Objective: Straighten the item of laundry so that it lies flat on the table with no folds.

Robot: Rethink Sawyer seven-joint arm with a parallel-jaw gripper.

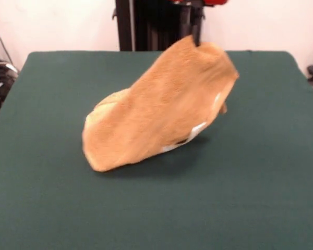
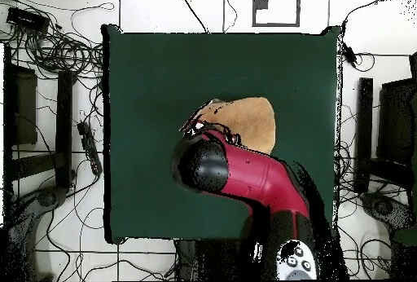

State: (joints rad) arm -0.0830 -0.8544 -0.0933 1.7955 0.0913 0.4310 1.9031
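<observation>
Front view: tool (image 1: 197, 40) gripping lifted towel (image 1: 156, 112), white tag (image 1: 197, 128) unreadable.

towel (image 1: 156, 112) | orange-tan, bunched, top lifted | low edge on table (image 1: 47, 208)

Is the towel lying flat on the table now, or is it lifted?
Lifted, not flat. In the front view the towel hangs from its top corner under the arm, and only its lower end touches the table.

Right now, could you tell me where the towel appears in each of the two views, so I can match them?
Front view: the towel hangs lifted at centre, top corner raised toward the arm, lower end on the table.
Overhead view: right of centre, partly hidden under the red arm.
Shared landmark: the green table.
</observation>
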